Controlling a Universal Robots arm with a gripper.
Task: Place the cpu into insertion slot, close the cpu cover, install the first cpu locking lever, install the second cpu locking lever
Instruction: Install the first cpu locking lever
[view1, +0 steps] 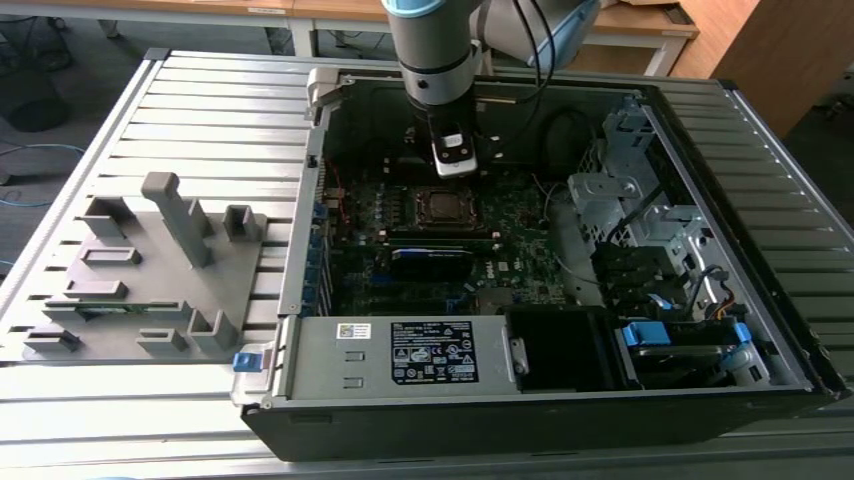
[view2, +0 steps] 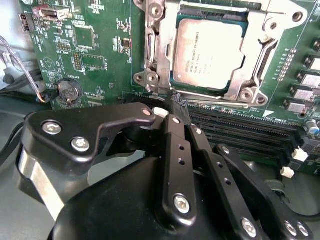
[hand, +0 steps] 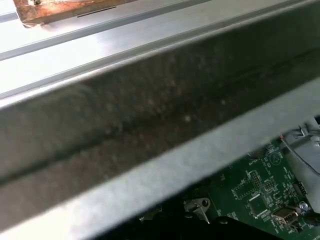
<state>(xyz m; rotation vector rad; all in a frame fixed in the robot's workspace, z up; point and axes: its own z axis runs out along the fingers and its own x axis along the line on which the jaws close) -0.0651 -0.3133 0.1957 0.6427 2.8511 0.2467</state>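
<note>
The cpu (view2: 210, 52), a dull silver square chip, lies in the insertion slot (view1: 441, 205) on the green motherboard inside the open computer case. The cpu cover (view2: 257, 35), a silvery frame with a cut-out centre, lies flat around the chip. A thin metal lever rod (view2: 225, 104) runs along the socket edge nearest the gripper. My gripper (view2: 167, 112) is shut on nothing, its black tip just off a corner of the socket. In the exterior view the gripper (view1: 454, 172) hangs just behind the socket.
Memory slots (view2: 240, 130) run beside the socket. A coin battery (view2: 69, 91) and wires sit on the board. The grey power supply (view1: 400, 350), the drive cage (view1: 627, 210) and the case walls (hand: 150, 115) ring the board. A grey fixture (view1: 147, 270) stands at the exterior view's left.
</note>
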